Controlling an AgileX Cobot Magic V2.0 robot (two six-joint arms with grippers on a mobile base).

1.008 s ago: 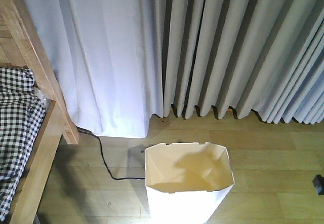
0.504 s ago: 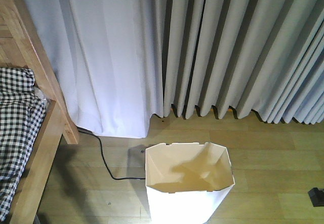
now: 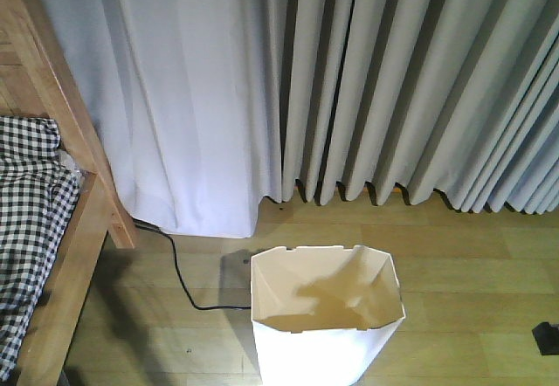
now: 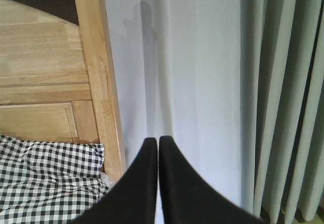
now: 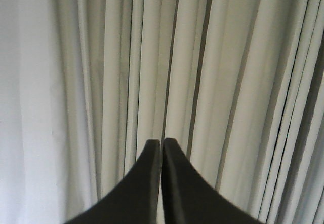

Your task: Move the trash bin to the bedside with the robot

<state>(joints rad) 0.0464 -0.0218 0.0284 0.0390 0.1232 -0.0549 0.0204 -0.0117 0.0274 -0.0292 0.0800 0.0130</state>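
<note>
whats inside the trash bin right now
The trash bin looks empty: only bare cream inner walls with shadow on them show. Its front wall hides the bottom, so the floor of the bin cannot be checked.

Black right gripper (image 5: 162, 142), jaws pressed together, empty, low centre before pale grey pleated fabric curtain (image 5: 228, 82) filling background.

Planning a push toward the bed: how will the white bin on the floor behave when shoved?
The bin looks thin-walled and empty, so probably light and flexible at the rim. It tapers downward, so a high push may tip it. It should slide easily on the smooth wooden floor.
</note>
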